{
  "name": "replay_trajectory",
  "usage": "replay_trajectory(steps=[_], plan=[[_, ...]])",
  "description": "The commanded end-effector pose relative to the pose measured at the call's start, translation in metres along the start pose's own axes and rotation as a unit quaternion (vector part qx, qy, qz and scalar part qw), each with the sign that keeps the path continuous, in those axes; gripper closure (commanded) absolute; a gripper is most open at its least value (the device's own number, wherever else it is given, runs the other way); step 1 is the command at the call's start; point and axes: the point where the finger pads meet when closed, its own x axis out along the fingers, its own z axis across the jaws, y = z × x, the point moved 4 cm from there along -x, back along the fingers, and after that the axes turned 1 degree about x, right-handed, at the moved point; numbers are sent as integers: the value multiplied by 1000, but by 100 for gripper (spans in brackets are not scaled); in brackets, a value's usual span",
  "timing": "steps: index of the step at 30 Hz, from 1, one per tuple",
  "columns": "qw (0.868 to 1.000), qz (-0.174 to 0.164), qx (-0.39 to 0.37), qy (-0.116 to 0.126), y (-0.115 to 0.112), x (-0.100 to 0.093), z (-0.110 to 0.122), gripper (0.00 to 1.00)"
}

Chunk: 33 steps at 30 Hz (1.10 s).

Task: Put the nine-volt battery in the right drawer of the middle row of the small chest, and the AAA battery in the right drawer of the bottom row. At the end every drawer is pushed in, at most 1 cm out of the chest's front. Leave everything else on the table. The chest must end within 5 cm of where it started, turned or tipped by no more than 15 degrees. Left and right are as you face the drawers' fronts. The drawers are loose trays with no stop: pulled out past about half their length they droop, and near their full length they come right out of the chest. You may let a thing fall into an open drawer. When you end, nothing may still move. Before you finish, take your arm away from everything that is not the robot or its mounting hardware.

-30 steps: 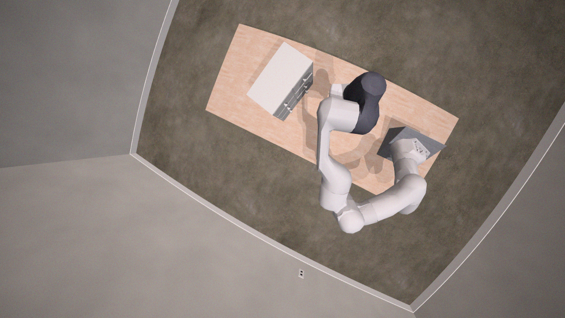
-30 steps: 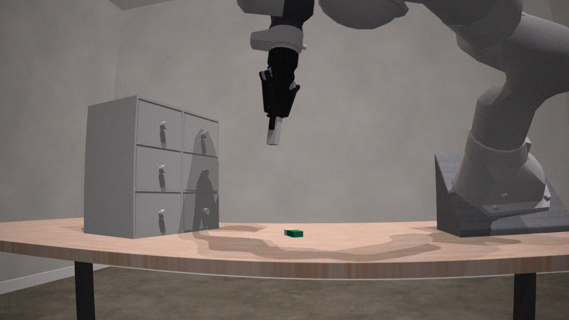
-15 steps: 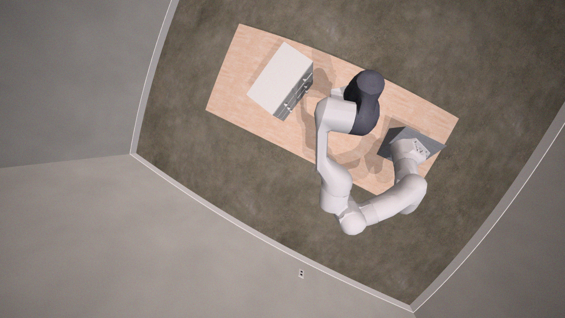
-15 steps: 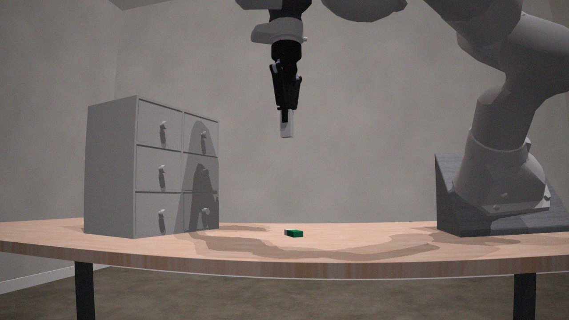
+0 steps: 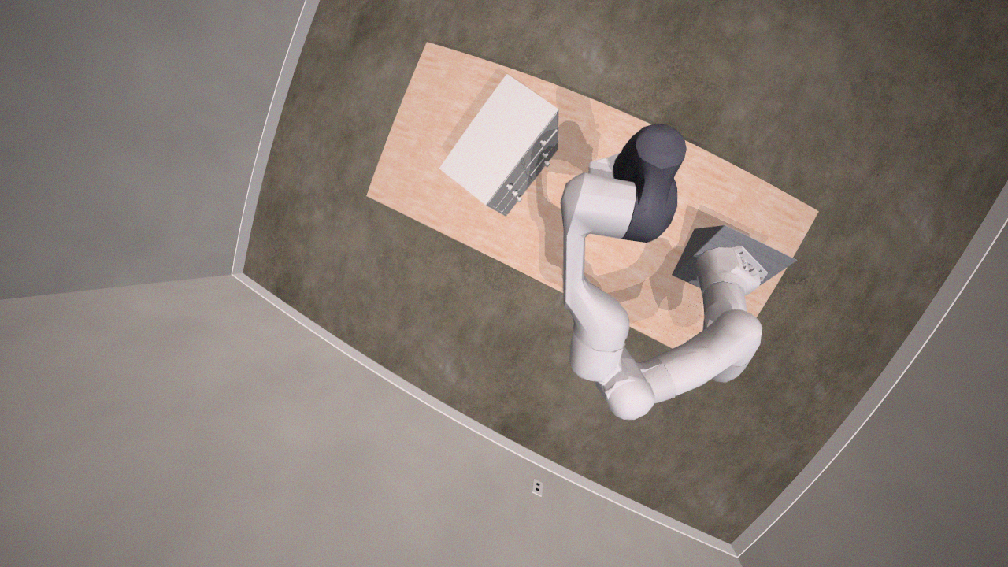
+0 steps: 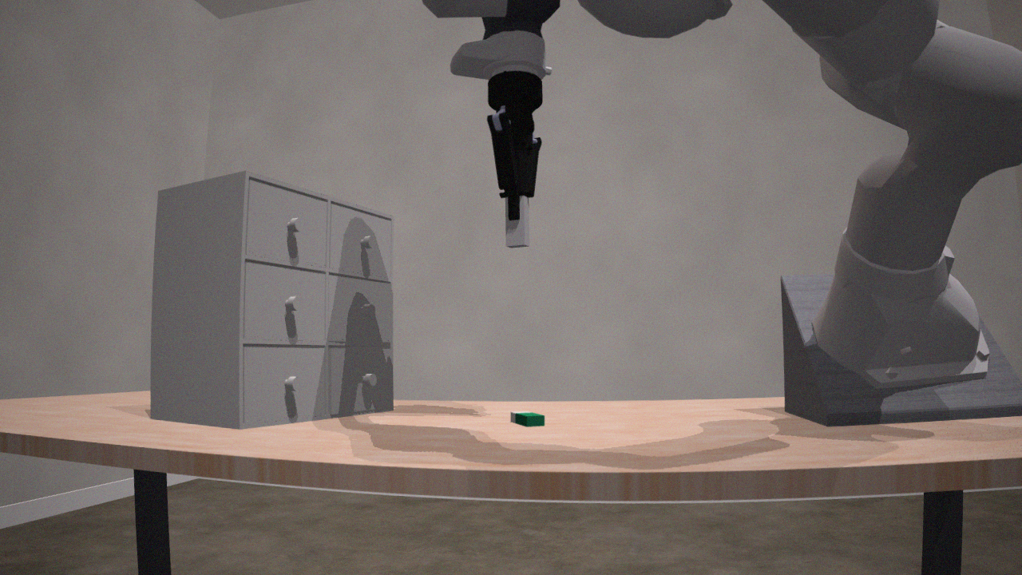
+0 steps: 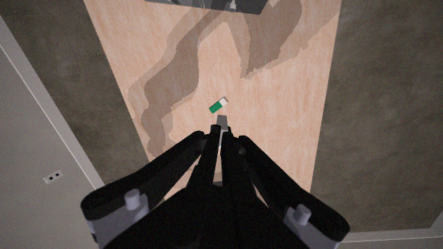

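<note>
Grey chest (image 5: pixel 493 141) (image 6: pixel 196 300) (image 7: pixel 208 4), two columns by three rows, stands upright on the wood-topped table (image 5: pixel 405 148) (image 6: pixel 607 485) (image 7: pixel 277 104). Seen from the top, we log it toward 10 o'clock on the table, fronts facing about 4 o'clock. All six drawer fronts appear flush in the exterior view. The right drawer of the middle row (image 6: pixel 357 325) and the right drawer of the bottom row (image 6: pixel 383 364) lie partly in shadow.

Green block (image 6: pixel 529 418) (image 7: pixel 217 106) with a white end: lies flat on the table, well apart from the chest. We read it as box-shaped and probably the nine-volt battery, though terminals cannot be made out. Position of the AAA battery: we cannot tell from these views.

Gripper (image 6: pixel 516 220) (image 7: pixel 221 122): high above the table, pointing to 6 o'clock in the exterior view, apart from the block and the chest. We record the fingers (image 6: pixel 504 160) as narrow, brought together, holding neither battery; their ends are pale grey. In the wrist view the block sits just past the tips, toward 11 o'clock.

Arm (image 5: pixel 598 204) (image 6: pixel 950 136): white with a dark section, rising from a dark wedge mount (image 5: pixel 779 257) (image 6: pixel 802 382) toward 4 o'clock on the table, as seen from the top.
</note>
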Motion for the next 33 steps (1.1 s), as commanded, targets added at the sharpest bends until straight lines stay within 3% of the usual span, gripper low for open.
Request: replay_trajectory(steps=[1,22,23,33], plan=[[1000,-1,-10,-2,0,-1,1,100],[1000,-1,-10,-2,0,-1,1,100],[1000,0,-7,0,0,0,0,0],[1000,0,-7,0,0,0,0,0]])
